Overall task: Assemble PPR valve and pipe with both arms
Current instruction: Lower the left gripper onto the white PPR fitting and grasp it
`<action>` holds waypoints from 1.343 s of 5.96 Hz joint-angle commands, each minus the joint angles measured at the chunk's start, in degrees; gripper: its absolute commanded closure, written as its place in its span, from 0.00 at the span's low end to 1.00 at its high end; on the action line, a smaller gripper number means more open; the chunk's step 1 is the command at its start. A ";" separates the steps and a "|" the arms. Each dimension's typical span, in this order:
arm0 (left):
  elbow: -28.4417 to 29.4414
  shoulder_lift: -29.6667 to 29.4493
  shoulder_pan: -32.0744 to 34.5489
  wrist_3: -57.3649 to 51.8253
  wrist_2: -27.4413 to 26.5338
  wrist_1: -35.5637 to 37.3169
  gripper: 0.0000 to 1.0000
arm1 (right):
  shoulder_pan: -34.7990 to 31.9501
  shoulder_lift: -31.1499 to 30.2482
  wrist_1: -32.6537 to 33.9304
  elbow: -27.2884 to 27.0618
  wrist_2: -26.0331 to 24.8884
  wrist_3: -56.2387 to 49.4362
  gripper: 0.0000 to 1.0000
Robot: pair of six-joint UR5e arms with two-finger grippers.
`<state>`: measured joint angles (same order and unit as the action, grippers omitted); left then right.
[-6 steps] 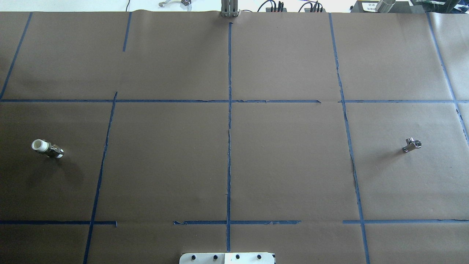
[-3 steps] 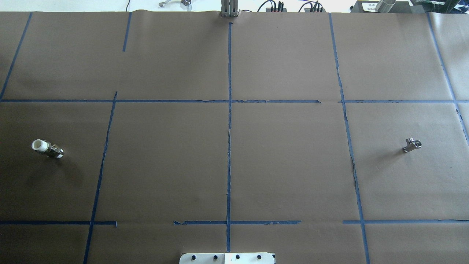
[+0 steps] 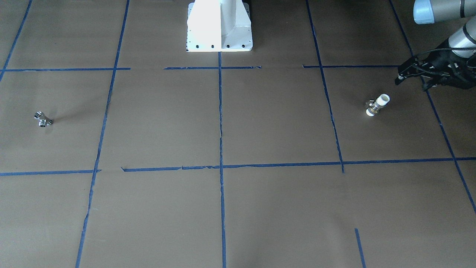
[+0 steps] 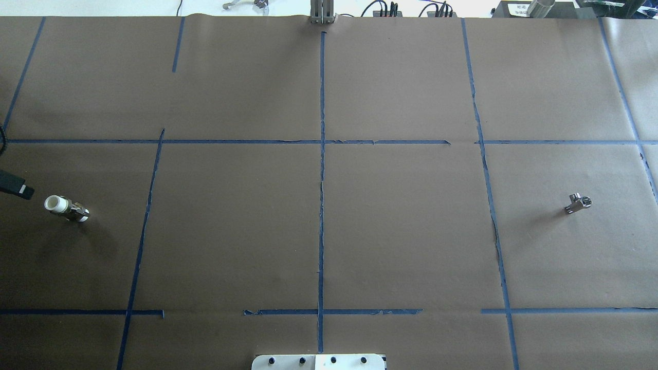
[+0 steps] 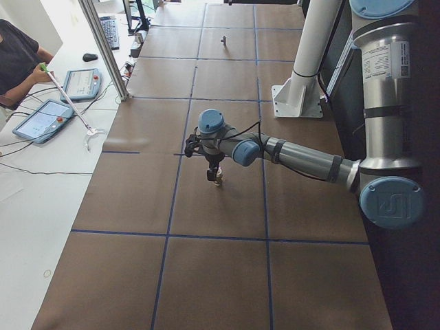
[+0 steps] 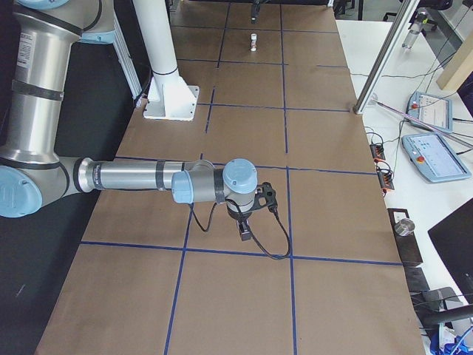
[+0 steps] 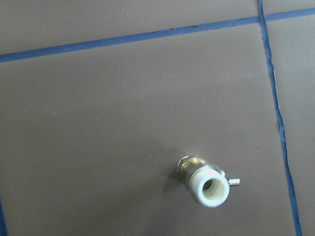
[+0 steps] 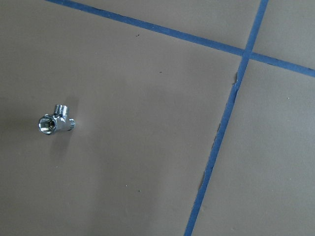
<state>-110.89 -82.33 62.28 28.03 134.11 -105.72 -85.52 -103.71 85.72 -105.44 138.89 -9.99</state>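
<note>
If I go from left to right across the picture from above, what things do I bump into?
left gripper's fingertip → white pipe piece → middle blue tape line → shiny valve

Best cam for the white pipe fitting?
Left wrist view: the white pipe fitting is closest and largest there, open end facing the camera. Overhead and front views show it small, standing upright; both side views show it tiny.
</note>
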 commanded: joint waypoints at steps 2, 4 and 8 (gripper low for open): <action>0.85 -0.90 -6.90 1.06 -6.31 -0.01 0.00 | 0.00 0.53 0.41 0.06 0.60 -0.03 0.00; 2.86 -3.28 -9.10 2.20 -6.58 0.08 0.00 | 0.00 0.53 0.24 0.06 0.68 -0.11 0.00; 4.11 -3.89 -9.37 2.29 -8.60 -0.01 0.41 | 0.00 0.35 0.15 0.06 0.68 -0.64 0.00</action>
<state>-106.85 -86.17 52.91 30.37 125.58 -105.73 -85.52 -103.30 85.87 -105.38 139.57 -10.32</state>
